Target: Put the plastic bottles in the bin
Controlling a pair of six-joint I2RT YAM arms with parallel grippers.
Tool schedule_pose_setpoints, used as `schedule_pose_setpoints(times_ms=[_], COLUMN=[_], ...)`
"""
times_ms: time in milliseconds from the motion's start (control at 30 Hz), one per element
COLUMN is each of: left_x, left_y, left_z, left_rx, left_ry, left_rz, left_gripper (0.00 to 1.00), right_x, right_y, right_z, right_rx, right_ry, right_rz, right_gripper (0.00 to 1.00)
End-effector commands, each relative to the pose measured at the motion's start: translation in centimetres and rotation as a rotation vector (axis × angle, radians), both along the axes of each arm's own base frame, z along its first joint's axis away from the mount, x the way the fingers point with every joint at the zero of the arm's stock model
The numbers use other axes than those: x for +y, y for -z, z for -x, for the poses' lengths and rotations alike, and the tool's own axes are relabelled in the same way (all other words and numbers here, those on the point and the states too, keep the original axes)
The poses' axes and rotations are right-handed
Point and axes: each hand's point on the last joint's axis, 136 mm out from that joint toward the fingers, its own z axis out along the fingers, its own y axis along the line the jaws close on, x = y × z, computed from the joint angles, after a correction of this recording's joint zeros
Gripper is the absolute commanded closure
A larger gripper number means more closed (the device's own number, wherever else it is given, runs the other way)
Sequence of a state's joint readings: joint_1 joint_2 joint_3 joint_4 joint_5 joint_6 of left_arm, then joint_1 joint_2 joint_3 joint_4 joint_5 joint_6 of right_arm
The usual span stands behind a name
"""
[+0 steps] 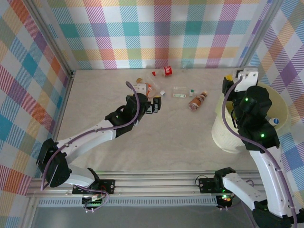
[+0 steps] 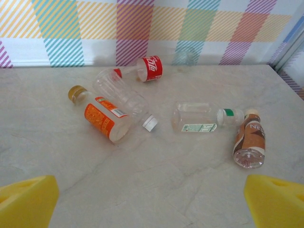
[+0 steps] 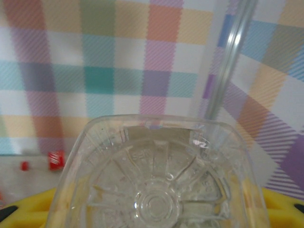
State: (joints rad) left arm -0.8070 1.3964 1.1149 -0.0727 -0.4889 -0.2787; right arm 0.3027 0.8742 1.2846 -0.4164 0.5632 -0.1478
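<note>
Several plastic bottles lie at the back of the table: an orange-labelled one [image 2: 101, 118] with a gold cap, a clear one [image 2: 124, 97] with a white cap, a red-labelled one [image 2: 150, 68], a clear square one [image 2: 195, 118] and a brown-labelled one [image 2: 249, 137]. My left gripper [image 2: 152, 206] hovers open just in front of them [image 1: 154, 105], with nothing between its yellow pads [image 2: 26, 199]. My right gripper [image 3: 156, 216] is raised over the back left of the cream bin [image 1: 222, 135]. It is shut on a clear bottle [image 3: 156, 180], whose ribbed base faces the camera.
Plaid walls and metal posts [image 1: 57, 61] close in the table on three sides. Something with a blue and white top [image 1: 274, 121] lies inside the bin. Bare table lies between the left gripper and the near rail [image 1: 152, 178].
</note>
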Motion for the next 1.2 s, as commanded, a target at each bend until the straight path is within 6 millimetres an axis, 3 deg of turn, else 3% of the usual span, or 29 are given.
schedule_pose_setpoints(times_ms=[0, 167, 333, 500, 833, 967, 1000, 1100, 1167], left_x=[1.2, 1.5, 1.6, 2.0, 2.6, 2.5, 2.5, 2.5, 2.6], left_y=[-0.1, 0.3, 0.7, 0.9, 1.7, 2.2, 2.4, 2.5, 2.5], left_z=[-0.2, -0.6, -0.8, -0.8, -0.9, -1.1, -1.1, -1.1, -1.1], left_rx=[0.005, 0.028, 0.044, 0.054, 0.086, 0.104, 0.109, 0.117, 0.117], left_ry=[-0.044, -0.054, -0.063, -0.069, -0.085, -0.085, -0.085, -0.086, -0.089], left_rz=[0.040, 0.056, 0.067, 0.068, 0.082, 0.094, 0.094, 0.096, 0.093], left_gripper=[0.00, 0.00, 0.00, 0.00, 0.00, 0.00, 0.00, 0.00, 0.00], right_x=[-3.1, -4.8, -7.2, -9.3, -12.8, -14.1, -14.4, -15.1, -15.1], right_y=[0.3, 2.1, 3.3, 5.5, 12.5, 14.5, 14.9, 15.4, 15.1], right_z=[0.1, -0.5, 0.2, 1.3, 3.0, 2.8, 2.6, 2.1, 1.8], right_rx=[0.085, 0.237, 0.351, 0.489, 0.810, 0.867, 0.876, 0.872, 0.849], right_ry=[0.191, 0.309, 0.387, 0.416, 0.461, 0.499, 0.507, 0.543, 0.541], right_rz=[0.132, 0.237, 0.199, 0.060, -0.165, -0.230, -0.235, -0.244, -0.253], right_gripper=[0.72, 0.72, 0.73, 0.73, 0.73, 0.67, 0.62, 0.32, 0.08])
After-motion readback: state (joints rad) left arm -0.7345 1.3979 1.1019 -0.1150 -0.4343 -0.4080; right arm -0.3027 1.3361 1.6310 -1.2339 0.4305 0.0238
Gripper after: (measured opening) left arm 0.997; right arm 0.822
